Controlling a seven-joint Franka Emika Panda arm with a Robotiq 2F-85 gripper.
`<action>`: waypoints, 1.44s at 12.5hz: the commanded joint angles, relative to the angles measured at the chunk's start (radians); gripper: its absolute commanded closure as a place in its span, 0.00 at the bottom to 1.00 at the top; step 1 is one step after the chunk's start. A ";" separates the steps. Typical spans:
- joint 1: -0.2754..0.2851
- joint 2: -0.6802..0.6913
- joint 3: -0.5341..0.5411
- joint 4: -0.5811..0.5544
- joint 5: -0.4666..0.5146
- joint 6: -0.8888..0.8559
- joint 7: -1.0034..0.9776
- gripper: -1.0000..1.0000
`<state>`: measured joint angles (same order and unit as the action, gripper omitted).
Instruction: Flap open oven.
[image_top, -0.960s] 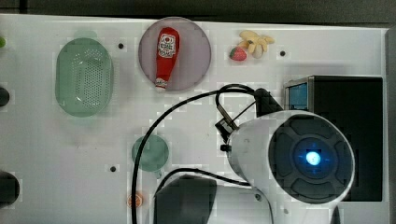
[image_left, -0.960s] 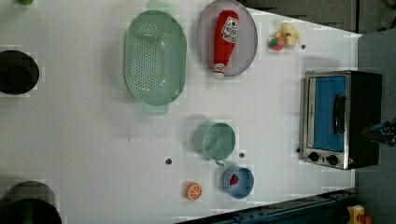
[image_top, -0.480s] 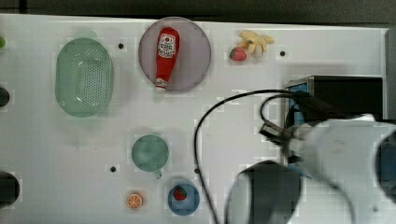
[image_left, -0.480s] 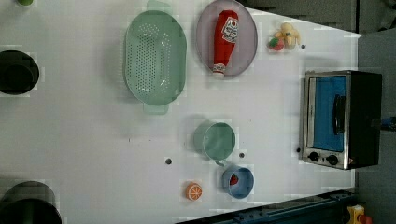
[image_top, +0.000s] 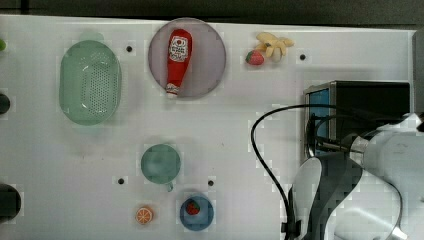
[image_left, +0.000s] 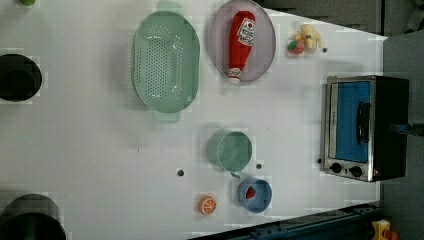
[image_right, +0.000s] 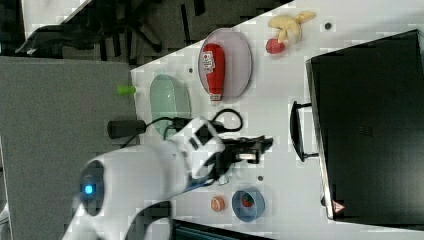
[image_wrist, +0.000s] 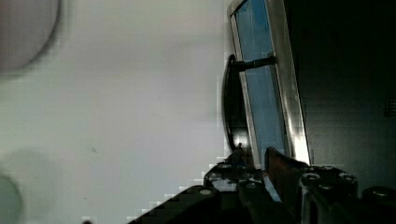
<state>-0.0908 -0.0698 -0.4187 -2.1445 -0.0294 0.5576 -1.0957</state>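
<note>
Arm closing on the oven handle; door shut.

The boxy black-topped oven is sitting at the table's edge; the gripper is nearing its dark bar handle, finger spread unreadable. Hook the bar squarely, then pull outward and down.

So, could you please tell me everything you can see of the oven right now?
The oven is a boxy toaster oven with a black top, a silver metal front frame and a blue-tinted door that looks shut. A dark bar handle stands off the door on two posts, and two small black knobs sit at one end of the front. It stands on the white table at the left view's right edge. In the wrist view the gripper is close beside the handle; contact is unclear.
</note>
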 joint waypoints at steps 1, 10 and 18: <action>0.008 0.056 -0.025 -0.041 -0.005 0.101 -0.113 0.83; 0.005 0.208 -0.018 -0.104 -0.004 0.331 -0.113 0.83; 0.093 0.217 0.004 -0.132 -0.290 0.343 0.166 0.83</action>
<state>-0.0455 0.1487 -0.4241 -2.2598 -0.2976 0.9067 -1.0479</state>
